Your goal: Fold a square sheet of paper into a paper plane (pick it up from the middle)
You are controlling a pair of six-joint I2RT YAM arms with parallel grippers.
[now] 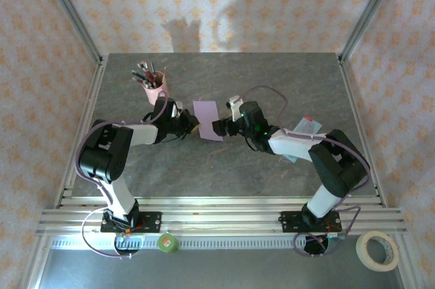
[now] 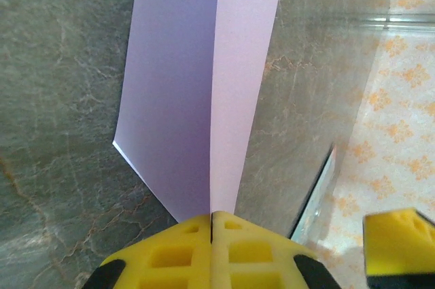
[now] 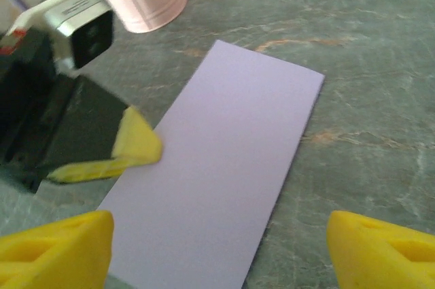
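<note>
Folded into a narrow strip, the square sheet of paper (image 1: 207,120) lies at the middle of the table (image 1: 285,85), long axis running far-to-near, with the left gripper (image 2: 212,219) pinched shut on its left long edge and the right gripper (image 3: 217,241) spread wide just off the right edge.

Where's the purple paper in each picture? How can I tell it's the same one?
Top external: the lilac paper sits at the centre of the picture.
Left wrist: the lilac paper, folded, runs from the bottom middle up to the top edge.
Right wrist: the lilac paper slants across the middle.
Shared landmark: the left tool, shut on the paper's edge.
</note>
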